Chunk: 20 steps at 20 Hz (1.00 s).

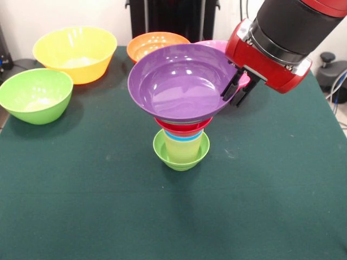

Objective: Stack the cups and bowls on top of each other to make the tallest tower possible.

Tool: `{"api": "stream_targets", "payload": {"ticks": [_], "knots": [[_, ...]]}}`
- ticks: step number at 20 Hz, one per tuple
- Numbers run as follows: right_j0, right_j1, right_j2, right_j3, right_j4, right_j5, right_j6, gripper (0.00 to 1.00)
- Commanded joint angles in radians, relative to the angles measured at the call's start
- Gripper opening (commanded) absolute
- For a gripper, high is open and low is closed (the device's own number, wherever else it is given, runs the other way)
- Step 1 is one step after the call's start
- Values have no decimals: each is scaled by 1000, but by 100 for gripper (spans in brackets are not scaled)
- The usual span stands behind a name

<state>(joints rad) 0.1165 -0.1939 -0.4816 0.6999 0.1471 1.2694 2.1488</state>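
Tower [181, 135] standing upright near the middle of the green table [81, 206], its long axis vertical: a small lime-green bowl [180, 157] at the base, nested cups [184, 142] and a red bowl [181, 125] above, and a wide purple bowl [181, 81] on top, mouth up and tilted slightly. The gripper [236, 89] pinches the purple bowl's rim on the picture's right. Behind stand 4 loose bowls: yellow bowl [76, 53], green bowl [36, 95], orange bowl [154, 44], and pink bowl [217, 45], partly hidden.

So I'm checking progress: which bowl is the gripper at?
The purple bowl topping the tower; the gripper is at its rim, the other bowls sit apart.
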Motion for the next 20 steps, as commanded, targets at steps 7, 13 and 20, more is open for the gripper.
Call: {"api": "stream_targets", "payload": {"ticks": [7,13,20], "knots": [[22,-7,79,104,-14,-23,108,0],[20,-3,79,99,-15,-27,106,0],[19,-1,77,93,-15,-21,108,0]]}}
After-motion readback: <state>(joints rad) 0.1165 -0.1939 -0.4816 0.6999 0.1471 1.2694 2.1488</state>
